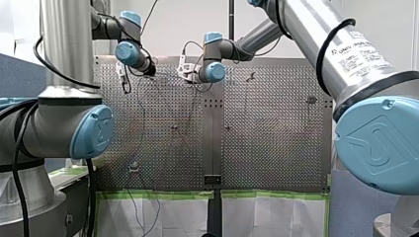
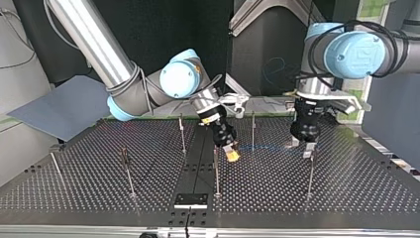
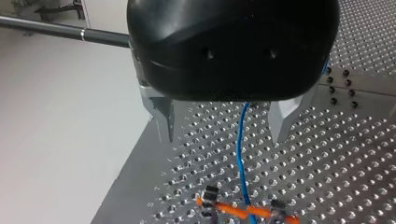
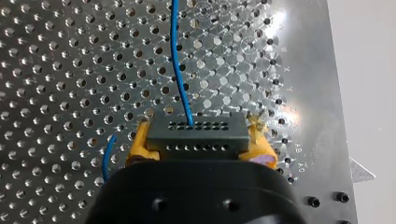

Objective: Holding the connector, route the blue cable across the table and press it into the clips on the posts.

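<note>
Our right gripper (image 4: 200, 140) pinches the dark connector (image 4: 196, 131) between yellow pads (image 4: 140, 142); the blue cable (image 4: 177, 60) runs ahead, loose between the spread fingers (image 3: 164, 119) of our left gripper (image 3: 222, 133). In the top view a post (image 2: 253, 131) stands at the connector's two o'clock; unguided slack may snag there.

Right end effector (image 2: 231, 154) tilted, yellow pads (image 4: 138, 142) clamped on connector (image 4: 196, 133); left end effector (image 3: 223, 134) pointing down, metal fingers (image 3: 163, 116) apart.

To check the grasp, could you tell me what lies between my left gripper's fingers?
Left wrist view: only the blue cable runs between my left gripper's open fingers.
</note>
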### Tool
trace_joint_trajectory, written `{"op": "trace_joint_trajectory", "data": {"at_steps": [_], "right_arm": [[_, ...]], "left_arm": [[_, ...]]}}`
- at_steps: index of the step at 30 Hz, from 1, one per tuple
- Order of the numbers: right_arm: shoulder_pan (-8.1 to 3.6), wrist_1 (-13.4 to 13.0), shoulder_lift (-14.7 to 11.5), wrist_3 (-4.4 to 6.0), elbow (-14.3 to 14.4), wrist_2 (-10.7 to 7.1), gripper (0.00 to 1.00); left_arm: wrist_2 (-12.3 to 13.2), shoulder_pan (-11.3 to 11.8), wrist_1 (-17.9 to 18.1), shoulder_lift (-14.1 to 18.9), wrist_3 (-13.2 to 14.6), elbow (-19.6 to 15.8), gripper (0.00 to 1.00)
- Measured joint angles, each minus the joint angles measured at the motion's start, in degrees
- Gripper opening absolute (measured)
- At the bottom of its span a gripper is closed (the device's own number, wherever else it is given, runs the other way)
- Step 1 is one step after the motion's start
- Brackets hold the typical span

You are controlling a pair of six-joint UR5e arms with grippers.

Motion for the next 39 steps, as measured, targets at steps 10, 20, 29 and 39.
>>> {"op": "trace_joint_trajectory", "data": {"at_steps": [10, 20, 29, 39], "right_arm": [[-0.05, 0.00, 0.02, 0.01, 0.03, -0.08, 0.00], [-0.04, 0.37, 0.02, 0.01, 0.02, -0.17, 0.00], [-0.04, 0.67, 0.02, 0.01, 0.04, -0.18, 0.00], [0.00, 0.94, 0.03, 0.01, 0.11, -0.18, 0.00]], "left_arm": [[-2.26, -1.53, 0.86, -5.96, 0.44, 4.58, 0.99], [-3.59, -1.78, 2.81, -6.87, 0.39, 5.01, 0.99], [-4.22, -1.80, 2.52, -6.92, 0.21, 5.01, 0.15], [-7.21, -2.11, 1.23, -6.90, 0.42, 4.43, 0.01]]}}
